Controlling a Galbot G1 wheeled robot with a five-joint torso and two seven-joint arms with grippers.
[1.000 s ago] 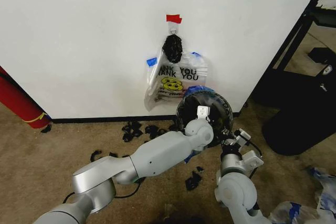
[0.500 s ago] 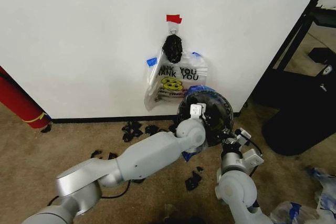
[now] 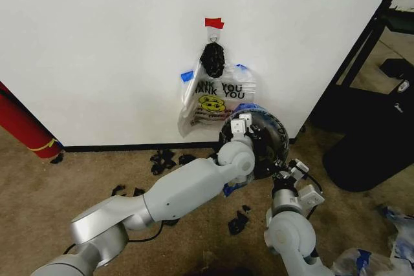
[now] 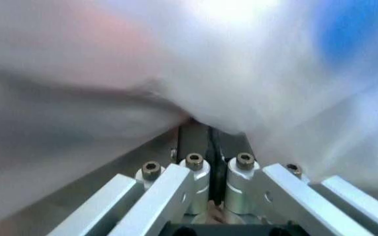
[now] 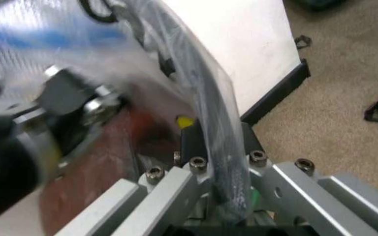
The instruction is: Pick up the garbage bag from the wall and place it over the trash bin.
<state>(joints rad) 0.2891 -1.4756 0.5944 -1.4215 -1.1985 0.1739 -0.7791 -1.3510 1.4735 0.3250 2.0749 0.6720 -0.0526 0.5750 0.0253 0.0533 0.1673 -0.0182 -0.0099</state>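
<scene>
The trash bin (image 3: 270,139), round black wire mesh, stands on the carpet against the wall (image 3: 97,50). Clear film of the garbage bag (image 3: 243,110), with a blue handle loop, lies across the bin's top. My left gripper (image 3: 244,122) reaches over the bin's opening and is shut on the clear film (image 4: 196,73); its fingers (image 4: 190,142) meet at the plastic. My right gripper (image 3: 282,171) sits at the bin's near side. It is shut on the bag's clear film, which runs between its fingers (image 5: 190,142).
A bundle of printed bags (image 3: 217,92) hangs from a black knot under red tape on the wall above the bin. A red cylinder (image 3: 22,127) leans at the left. Black scraps (image 3: 165,158) litter the carpet. A black frame and dark tub (image 3: 369,140) stand to the right.
My left arm has stretched farther toward the wall, carrying its gripper up and across the bin's top. The right arm has barely moved.
</scene>
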